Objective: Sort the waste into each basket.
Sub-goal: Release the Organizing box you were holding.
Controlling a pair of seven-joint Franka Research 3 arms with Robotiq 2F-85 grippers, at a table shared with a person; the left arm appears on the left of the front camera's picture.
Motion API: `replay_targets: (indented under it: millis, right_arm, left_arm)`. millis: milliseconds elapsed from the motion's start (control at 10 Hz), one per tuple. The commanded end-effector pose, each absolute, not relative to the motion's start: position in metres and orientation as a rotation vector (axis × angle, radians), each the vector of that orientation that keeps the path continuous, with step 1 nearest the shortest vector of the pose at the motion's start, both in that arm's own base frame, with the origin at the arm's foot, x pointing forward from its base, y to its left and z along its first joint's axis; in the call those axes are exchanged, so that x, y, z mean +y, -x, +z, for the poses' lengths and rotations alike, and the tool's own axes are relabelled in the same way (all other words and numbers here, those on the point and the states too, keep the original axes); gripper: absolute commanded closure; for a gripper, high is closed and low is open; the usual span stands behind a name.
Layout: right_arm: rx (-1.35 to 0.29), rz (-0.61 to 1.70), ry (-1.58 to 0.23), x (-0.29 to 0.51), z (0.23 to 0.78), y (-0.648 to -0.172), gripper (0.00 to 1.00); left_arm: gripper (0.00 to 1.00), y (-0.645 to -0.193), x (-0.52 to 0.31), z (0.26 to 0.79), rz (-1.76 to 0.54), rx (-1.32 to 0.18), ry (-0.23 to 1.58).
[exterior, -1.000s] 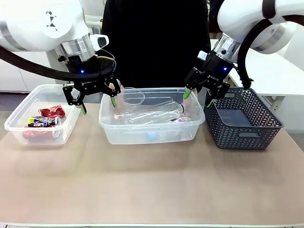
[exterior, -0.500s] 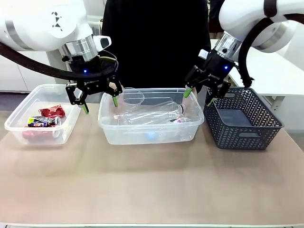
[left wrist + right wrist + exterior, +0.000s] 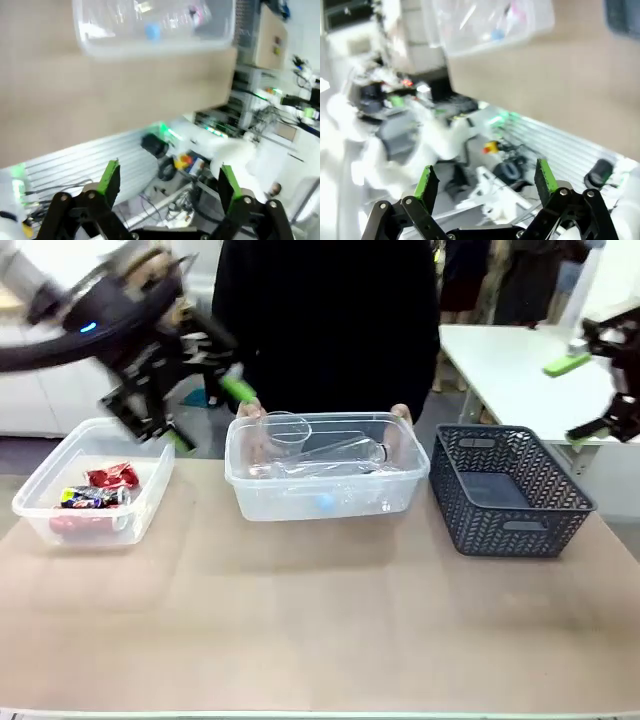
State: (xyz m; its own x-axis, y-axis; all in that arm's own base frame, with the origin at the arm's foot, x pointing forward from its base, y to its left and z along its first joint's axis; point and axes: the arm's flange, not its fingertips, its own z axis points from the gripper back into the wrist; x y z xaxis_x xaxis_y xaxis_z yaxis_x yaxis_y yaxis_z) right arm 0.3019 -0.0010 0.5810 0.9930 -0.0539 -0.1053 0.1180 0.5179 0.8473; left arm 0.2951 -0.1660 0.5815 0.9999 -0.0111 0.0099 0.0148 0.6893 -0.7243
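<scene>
Two clear baskets stand on the tan table. The left basket (image 3: pixel 40 502) holds a crushed red can (image 3: pixel 110 477) and colourful wrappers (image 3: pixel 88 497). The middle basket (image 3: pixel 300 502) holds a clear cup (image 3: pixel 283 430), a clear bottle (image 3: pixel 345 452) and a blue cap (image 3: pixel 325 502); a person's hands (image 3: pixel 399 417) grip its two ends. My left gripper (image 3: pixel 208 415) hangs blurred and open in the air between the two baskets. My right gripper (image 3: pixel 580 398) is open, high at the right edge. In the wrist views the left gripper (image 3: pixel 170 182) and the right gripper (image 3: pixel 482 182) are empty, with the middle basket (image 3: pixel 90 42) (image 3: pixel 465 42) far off.
A dark lattice basket (image 3: pixel 560 510) stands empty at the right of the table. The person in black stands behind the middle basket. The table's near half (image 3: pixel 320 630) is bare. A white table (image 3: pixel 500 355) lies behind on the right.
Both arms have swung up and outward, away from the middle basket. The person's hands now hold that basket's ends, and it sits a little farther back.
</scene>
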Motion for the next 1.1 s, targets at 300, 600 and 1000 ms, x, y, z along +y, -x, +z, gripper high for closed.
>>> replay_targets:
  millis: [300, 600, 1000]
  right_arm:
    - [0.015, -0.234, -1.155, -0.052, 0.569, -0.265, 0.0]
    - [0.015, -0.234, -1.155, -0.052, 0.569, -0.265, 0.0]
    - [0.015, -0.234, -1.155, -0.052, 0.569, -0.265, 0.0]
  left_arm:
    - [0.0, -0.252, -0.112, 0.557, 0.055, -0.028, 0.973]
    - [0.0, -0.252, -0.112, 0.557, 0.055, -0.028, 0.973]
    - [0.0, -0.252, -0.112, 0.557, 0.055, -0.028, 0.973]
